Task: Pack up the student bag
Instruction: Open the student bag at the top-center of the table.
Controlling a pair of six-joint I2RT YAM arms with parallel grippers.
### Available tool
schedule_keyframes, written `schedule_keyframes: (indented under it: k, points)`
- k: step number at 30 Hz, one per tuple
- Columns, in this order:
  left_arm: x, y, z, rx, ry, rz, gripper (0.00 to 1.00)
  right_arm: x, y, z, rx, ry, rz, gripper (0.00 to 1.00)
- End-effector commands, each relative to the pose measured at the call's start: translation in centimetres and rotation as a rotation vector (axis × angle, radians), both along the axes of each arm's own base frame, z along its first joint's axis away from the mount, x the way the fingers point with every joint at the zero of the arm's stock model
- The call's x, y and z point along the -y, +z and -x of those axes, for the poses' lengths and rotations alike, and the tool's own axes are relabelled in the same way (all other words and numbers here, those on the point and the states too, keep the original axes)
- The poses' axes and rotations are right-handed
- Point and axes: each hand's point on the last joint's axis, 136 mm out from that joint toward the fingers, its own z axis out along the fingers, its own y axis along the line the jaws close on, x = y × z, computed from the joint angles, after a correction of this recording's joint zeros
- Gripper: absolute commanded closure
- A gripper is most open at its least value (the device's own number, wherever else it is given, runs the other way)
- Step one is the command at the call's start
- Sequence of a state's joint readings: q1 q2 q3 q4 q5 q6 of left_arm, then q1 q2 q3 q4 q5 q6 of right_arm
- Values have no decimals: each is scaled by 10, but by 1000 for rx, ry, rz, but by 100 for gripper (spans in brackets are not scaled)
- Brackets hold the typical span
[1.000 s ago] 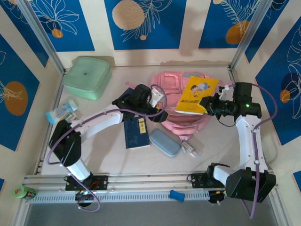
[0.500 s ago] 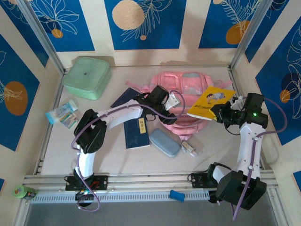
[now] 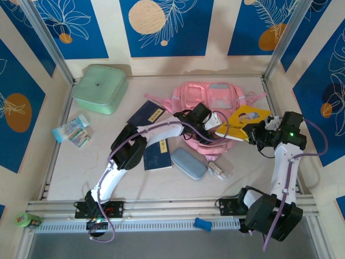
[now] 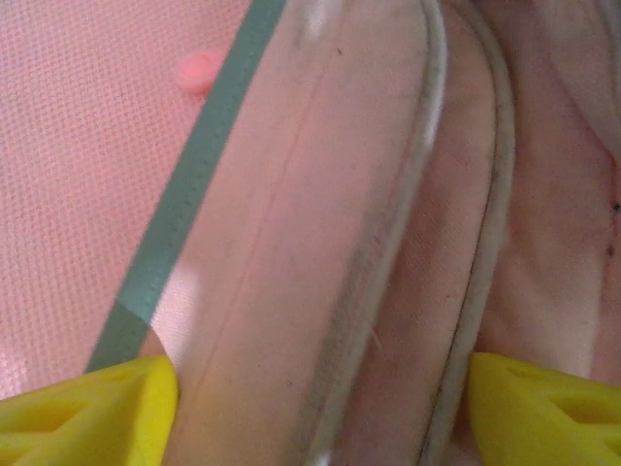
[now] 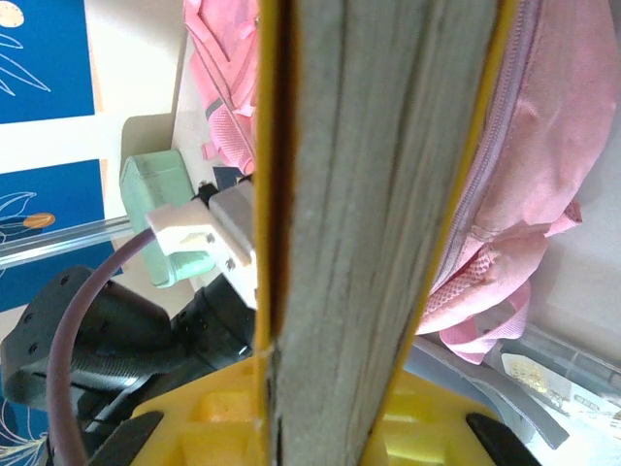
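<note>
The student bag is a pink backpack lying at the back middle of the table. My left gripper reaches across onto its lower middle part. In the left wrist view its yellow fingertips stand wide apart and open, with a fold of the bag's pink fabric and its piping between them. My right gripper is shut on a yellow picture book, held beside the bag's right edge. In the right wrist view the book's page edge rises from the right gripper, with the bag behind it.
A mint-green lidded box stands at the back left. Two dark blue books lie to the left of the bag, and a grey-blue oval case in front of it. A tissue pack lies at the left. A small clear item lies beside the case.
My left arm has stretched rightward across the bag. The right gripper has carried the yellow book right and down, from over the bag to its right edge.
</note>
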State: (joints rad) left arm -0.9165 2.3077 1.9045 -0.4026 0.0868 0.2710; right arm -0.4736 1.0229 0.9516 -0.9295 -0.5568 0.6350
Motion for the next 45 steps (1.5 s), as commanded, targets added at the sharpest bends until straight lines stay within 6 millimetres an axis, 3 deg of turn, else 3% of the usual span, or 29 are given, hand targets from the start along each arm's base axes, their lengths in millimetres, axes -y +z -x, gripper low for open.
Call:
schedule_keyframes:
  k: [1, 3, 6, 8, 11, 15, 26, 31, 38, 42, 45]
  points:
    - [-3, -8, -23, 62, 52, -55, 28, -6, 15, -1, 84, 30, -23, 100]
    - [0, -9, -29, 64, 72, -50, 37, -7, 13, 1, 82, 29, -25, 100]
    - [2, -9, -33, 63, 78, -45, 60, -6, 15, 2, 88, 27, -26, 100]
    - [3, -5, -32, 61, 79, -33, 80, -7, 16, 2, 95, 29, -23, 100]
    - [2, 7, -31, 63, 77, -19, 100, -9, 18, 2, 108, 42, -35, 100]
    - [-9, 25, -29, 61, 125, -6, 100, -13, 22, 2, 123, 56, -58, 100]
    - [-72, 67, -23, 33, 370, 66, 100, -41, 25, -4, 133, 176, -61, 100]
    - [-79, 92, -26, -3, 454, 132, 100, -49, 30, -6, 131, 212, -38, 100]
    - [-63, 143, -30, -36, 466, 283, 100, -41, 34, 9, 98, 197, 39, 100]
    - [-56, 134, -18, -86, 389, 267, 100, -34, 32, 15, 88, 165, 23, 100]
    - [-51, 112, 1, -134, 277, 233, 100, -26, 27, 20, 63, 128, 25, 100]
